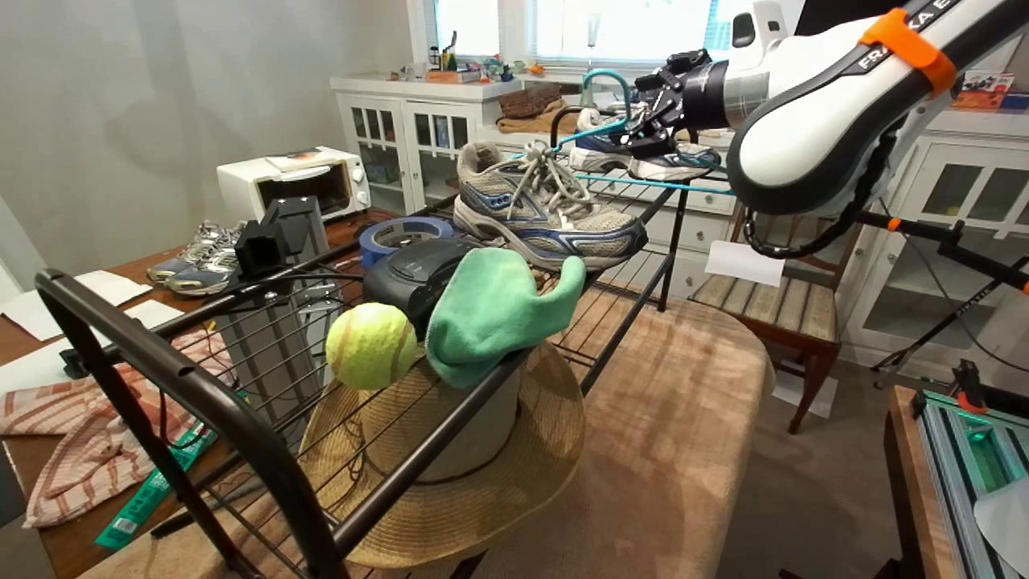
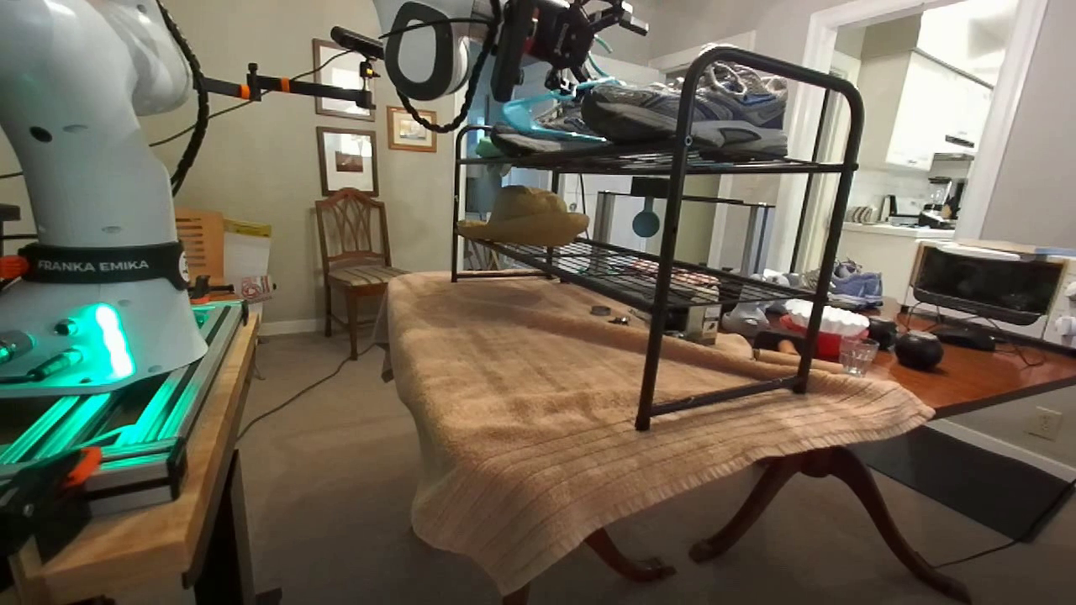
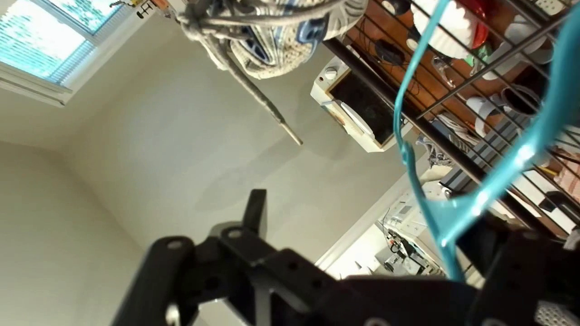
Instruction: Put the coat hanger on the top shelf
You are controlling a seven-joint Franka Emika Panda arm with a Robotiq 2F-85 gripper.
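The thin teal coat hanger (image 1: 659, 186) is over the top shelf (image 1: 418, 468) of the black rack, among the shoes, with its hook upward. In an exterior view, it stands tilted beside the shoes (image 2: 517, 119), low over the top shelf (image 2: 811, 166). My gripper (image 1: 641, 111) is right at the hanger's neck, and it also shows in an exterior view (image 2: 601, 55). In the wrist view, the jaws (image 3: 369, 210) are wide apart. The hanger (image 3: 453, 210) passes close by the right-hand finger; I cannot tell whether they touch. The shelf under the hanger is partly hidden.
The top shelf also bears grey-blue shoes (image 1: 555, 213), a mint-green rounded object (image 1: 494, 314), a tennis ball (image 1: 371, 346) and blue tape (image 1: 402, 233). A straw hat (image 2: 530, 214) lies on the lower tier. The rack's raised end frame (image 2: 777, 67) stands above the shelf.
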